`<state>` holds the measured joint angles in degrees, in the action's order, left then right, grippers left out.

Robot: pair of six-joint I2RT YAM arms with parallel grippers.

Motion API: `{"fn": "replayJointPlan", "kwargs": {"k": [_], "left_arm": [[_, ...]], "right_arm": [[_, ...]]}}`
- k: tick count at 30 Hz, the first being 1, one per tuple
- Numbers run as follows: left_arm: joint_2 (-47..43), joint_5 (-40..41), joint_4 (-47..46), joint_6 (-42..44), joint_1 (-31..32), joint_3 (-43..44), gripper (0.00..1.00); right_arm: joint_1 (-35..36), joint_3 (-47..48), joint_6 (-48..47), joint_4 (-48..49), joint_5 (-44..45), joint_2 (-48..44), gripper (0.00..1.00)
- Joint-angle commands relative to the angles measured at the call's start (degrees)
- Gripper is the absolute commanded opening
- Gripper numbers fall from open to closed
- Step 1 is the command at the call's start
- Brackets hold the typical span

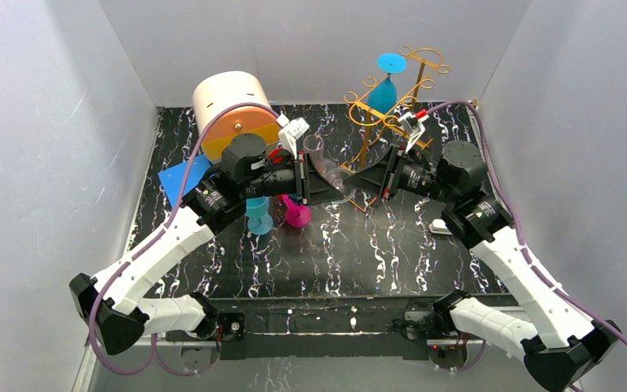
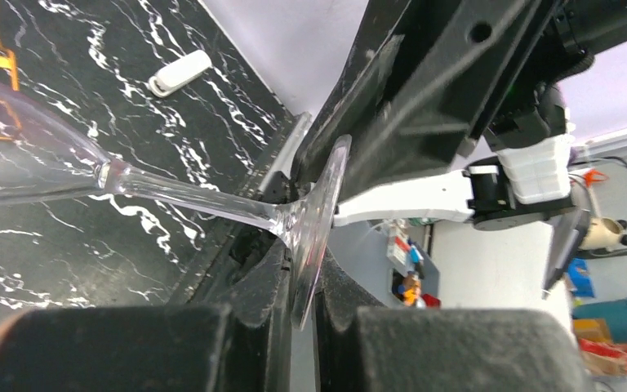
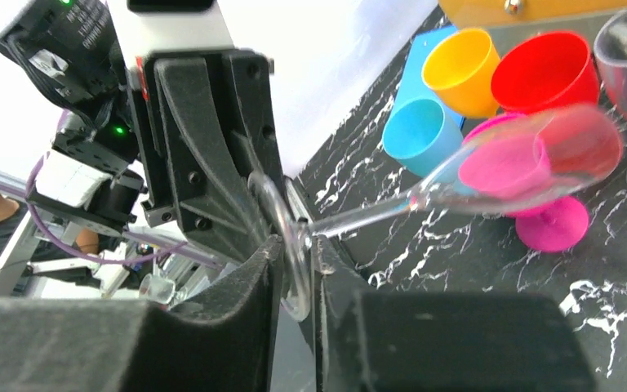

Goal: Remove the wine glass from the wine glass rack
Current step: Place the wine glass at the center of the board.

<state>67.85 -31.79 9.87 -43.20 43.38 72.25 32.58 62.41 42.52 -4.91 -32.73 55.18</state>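
The left gripper [image 2: 298,282] and right gripper [image 3: 295,273] are facing each other, each closing narrowly on the foot of a clear wine glass [image 1: 332,176]. They are holding it sideways above the black marbled table [image 1: 359,255], near the golden wire wine glass rack [image 1: 392,122].

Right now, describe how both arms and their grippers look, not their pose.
Both the left arm and right arm have white shell links with black joints and a purple cable looping along each. The left gripper and right gripper have tapered matte-black fingers.
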Motion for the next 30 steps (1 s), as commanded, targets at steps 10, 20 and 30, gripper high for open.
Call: {"fn": "replayJointPlan", "kwargs": {"k": [10,20,30], "left_arm": [[-3.8,-5.1,-7.2,10.5,0.7,-3.8,0.00],[-4.5,-11.7,-5.0,16.3,0.7,-8.2,0.00],[-5.7,-16.7,2.2,23.0,0.7,-8.5,0.00]], "right_arm": [[0.8,-2.0,-0.1,-7.8,13.5,-0.8,0.84],[-1.2,6.1,-5.6,-15.7,18.4,1.1,0.97],[-7.4,5.2,-3.7,-12.1,6.8,3.4,0.99]]}}
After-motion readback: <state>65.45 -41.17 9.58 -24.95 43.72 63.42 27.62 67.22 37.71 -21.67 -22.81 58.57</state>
